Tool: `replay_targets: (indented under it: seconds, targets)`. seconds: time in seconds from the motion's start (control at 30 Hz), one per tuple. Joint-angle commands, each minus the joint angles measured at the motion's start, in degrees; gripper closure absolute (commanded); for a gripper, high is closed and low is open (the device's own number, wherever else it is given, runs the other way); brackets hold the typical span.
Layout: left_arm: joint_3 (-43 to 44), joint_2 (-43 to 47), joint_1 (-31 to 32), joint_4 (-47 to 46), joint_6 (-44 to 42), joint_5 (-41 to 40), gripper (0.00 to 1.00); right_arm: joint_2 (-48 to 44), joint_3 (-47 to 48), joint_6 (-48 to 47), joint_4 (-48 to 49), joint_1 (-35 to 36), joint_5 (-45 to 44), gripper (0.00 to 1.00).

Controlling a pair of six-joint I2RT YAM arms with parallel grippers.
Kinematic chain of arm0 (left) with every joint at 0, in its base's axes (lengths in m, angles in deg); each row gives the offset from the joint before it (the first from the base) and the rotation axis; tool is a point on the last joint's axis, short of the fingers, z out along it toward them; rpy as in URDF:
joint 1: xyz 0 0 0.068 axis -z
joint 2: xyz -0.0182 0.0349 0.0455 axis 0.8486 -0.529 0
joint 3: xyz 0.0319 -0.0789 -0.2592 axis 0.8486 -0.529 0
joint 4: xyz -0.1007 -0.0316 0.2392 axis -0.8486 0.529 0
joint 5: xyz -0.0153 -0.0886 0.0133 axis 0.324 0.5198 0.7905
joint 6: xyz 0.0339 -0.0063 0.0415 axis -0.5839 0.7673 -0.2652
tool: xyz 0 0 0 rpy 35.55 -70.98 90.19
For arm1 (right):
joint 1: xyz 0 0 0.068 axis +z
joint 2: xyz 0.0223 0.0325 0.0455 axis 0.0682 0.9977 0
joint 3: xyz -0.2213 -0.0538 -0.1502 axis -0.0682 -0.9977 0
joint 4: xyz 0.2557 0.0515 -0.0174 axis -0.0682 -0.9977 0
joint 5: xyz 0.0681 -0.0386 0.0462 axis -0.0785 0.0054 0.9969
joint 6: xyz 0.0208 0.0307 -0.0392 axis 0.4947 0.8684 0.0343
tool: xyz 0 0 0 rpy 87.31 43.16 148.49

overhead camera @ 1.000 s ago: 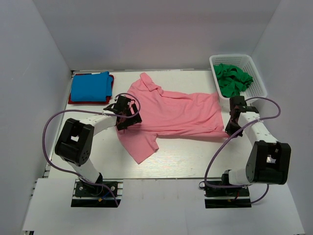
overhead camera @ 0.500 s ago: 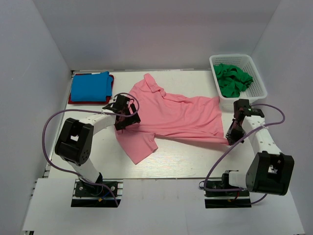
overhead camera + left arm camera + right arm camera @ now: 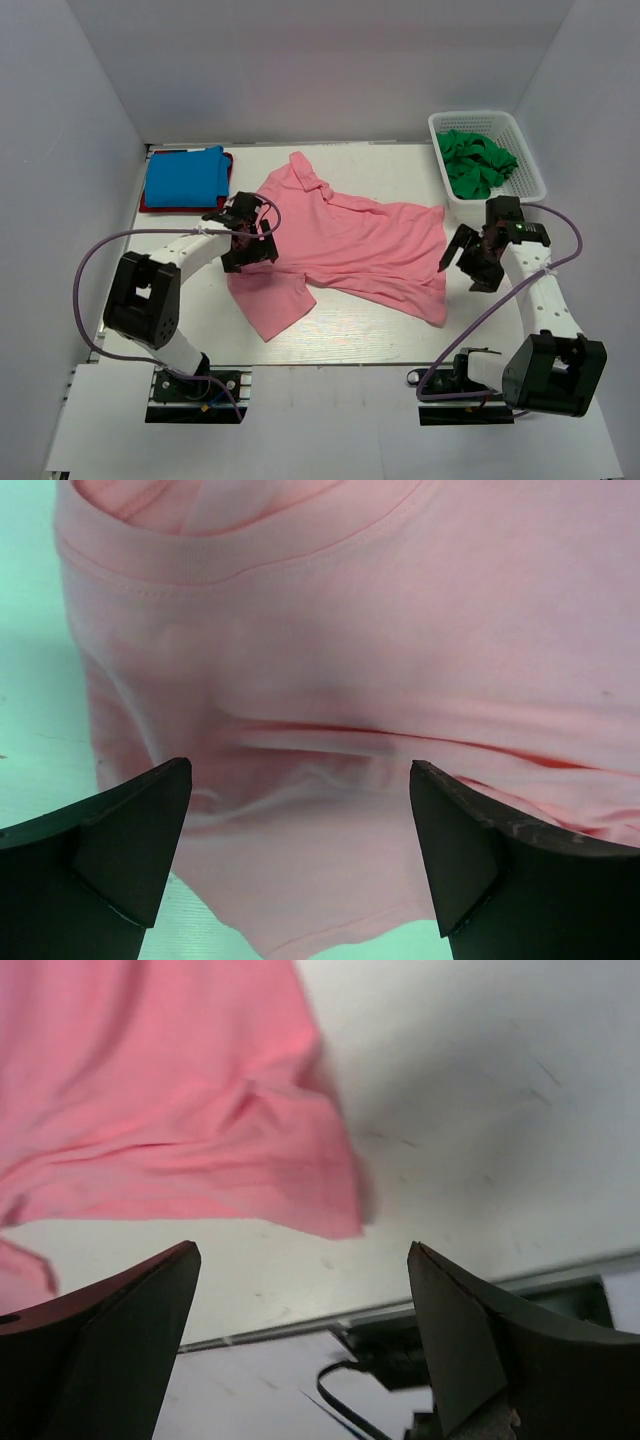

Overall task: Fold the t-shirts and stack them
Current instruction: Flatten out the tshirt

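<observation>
Top external view tells most of it: the right gripper (image 3: 463, 262) has just let go. A second ago it was pinched shut on the hem end of the pink t-shirt (image 3: 350, 240), over by the right edge of the table (image 3: 380, 335); now its jaws stand wide with nothing between them and it hangs just off the cloth. The hem corner it was holding has flopped down toward the near edge, so the shirt lies mostly flat but skewed; the collar points at the far edge and the body runs across the middle.

The left gripper (image 3: 245, 240) is wide open too, parked over the shoulder and sleeve on the shirt's left side; its wrist view shows rumpled pink cloth between the jaws, though I honestly can't tell if the tips touch it.

The blue t-shirt (image 3: 185, 175) sits folded on the red t-shirt (image 3: 146, 205) in the far left corner; the green t-shirts (image 3: 478, 160) are heaped in the basket (image 3: 532, 170) at the far right corner.

My read: that was a spreading tug and it's done; the fold on the pink one hasn't started, and the skew and wrinkles probably want another straighten first.
</observation>
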State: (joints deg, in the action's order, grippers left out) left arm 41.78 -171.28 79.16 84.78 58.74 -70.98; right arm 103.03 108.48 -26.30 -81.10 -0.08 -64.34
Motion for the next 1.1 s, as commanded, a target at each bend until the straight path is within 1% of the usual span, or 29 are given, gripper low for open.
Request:
replay_targets:
  seconds: [0.0,0.03,0.07,0.17,0.2,0.23,0.27,0.33,0.37,0.43,0.47,0.5,0.53,0.57,0.6,0.63,0.67,0.7,0.77,0.8,0.83,0.87,0.93,0.97,1.0,1.07]
  targets:
    - [2.8,4.7,-0.2,1.6,-1.3,-0.7,0.0,-1.4,-0.9,-2.8,13.0,0.5,11.7,0.1]
    - [3.3,4.7,-0.2,0.9,-1.3,-0.1,0.0,-1.0,-1.7,-2.7,14.5,1.0,14.4,0.1]
    - [3.3,4.7,-0.2,0.1,-2.5,1.3,0.0,0.4,-2.8,-2.8,17.6,1.5,14.5,0.1]
    - [6.0,2.7,-0.2,-2.8,-4.1,1.8,0.0,3.7,-3.0,-3.4,20.5,3.4,11.9,0.1]
    - [6.9,1.9,-0.2,-2.8,-4.6,1.8,0.0,4.8,-2.8,-4.3,23.9,3.9,11.8,0.1]
    - [7.8,1.0,-0.2,-4.2,-5.2,1.8,0.0,5.3,-2.7,-4.8,25.2,5.8,11.8,0.1]
    - [9.9,0.0,-0.2,-4.8,-6.0,1.3,0.0,6.7,-2.6,-5.4,27.5,6.3,11.6,0.1]
    - [12.5,-3.7,-0.2,-6.3,-6.8,1.3,0.0,9.1,-1.3,-7.4,29.6,9.2,10.6,0.1]
    - [14.8,-5.0,-0.2,-7.1,-7.4,1.3,0.0,12.2,-0.9,-7.8,29.9,9.9,7.7,0.1]
    - [19.1,-9.9,-0.2,-9.3,-8.4,2.1,0.0,14.8,1.0,-8.1,31.5,11.8,3.5,0.1]
    - [20.7,-11.7,-0.2,-9.3,-8.4,2.1,0.0,19.2,1.7,-8.3,31.7,12.2,2.3,0.1]
    - [22.7,-13.8,-0.2,-9.9,-9.5,2.1,0.0,20.8,4.7,-7.7,31.3,12.4,1.7,0.1]
    - [26.7,-18.2,-0.2,-9.4,-10.2,1.4,0.0,22.4,5.7,-7.3,31.0,12.7,0.4,0.1]
    - [29.0,-20.3,-0.2,-8.3,-10.2,-0.4,0.0,27.0,9.0,-7.3,31.0,12.9,-1.7,0.1]
    - [31.3,-22.4,-0.2,-7.4,-10.9,-0.4,0.0,28.1,9.0,-7.3,31.0,12.9,-3.9,0.1]
    - [34.8,-24.0,-0.2,-7.4,-10.9,-2.1,0.0,30.5,11.1,-6.7,31.2,12.9,-5.2,0.1]
    - [35.9,-26.9,-0.2,-7.4,-11.6,-2.9,0.0,31.7,13.1,-6.6,31.5,13.0,-6.9,0.1]
    - [37.0,-28.3,-0.2,-8.1,-12.9,-3.4,0.0,35.0,14.4,-6.6,31.7,13.0,-7.0,0.1]
    - [40.7,-30.9,-0.2,-8.1,-13.5,-3.9,0.0,37.3,18.5,-7.0,31.8,13.0,-7.9,0.1]
    - [42.0,-33.9,-0.2,-8.1,-14.0,-3.9,0.0,41.1,19.7,-7.2,31.4,12.9,-8.2,0.1]
    - [45.2,-35.5,-0.2,-7.6,-14.0,-3.9,0.0,42.4,23.2,-7.6,30.3,12.1,-8.6,0.1]
    - [46.9,-37.0,-0.2,-6.0,-14.6,-3.9,0.0,43.9,24.5,-7.9,29.8,13.2,-9.0,0.1]
    - [52.0,-41.5,-1.4,-4.1,-13.9,-2.1,0.0,49.3,27.0,-7.9,29.1,13.0,-9.2,0.1]
    - [53.4,-42.8,-1.4,-2.5,-13.9,-2.1,0.0,51.9,31.1,-8.0,28.1,13.2,-8.9,0.1]
    - [55.9,-43.9,-2.1,-1.8,-12.8,-2.6,0.0,54.7,32.8,-8.0,27.8,13.3,-8.5,0.1]
    - [58.4,-46.8,-2.8,0.0,-11.3,-5.2,0.0,59.0,41.1,-7.9,24.9,13.0,-8.4,0.1]
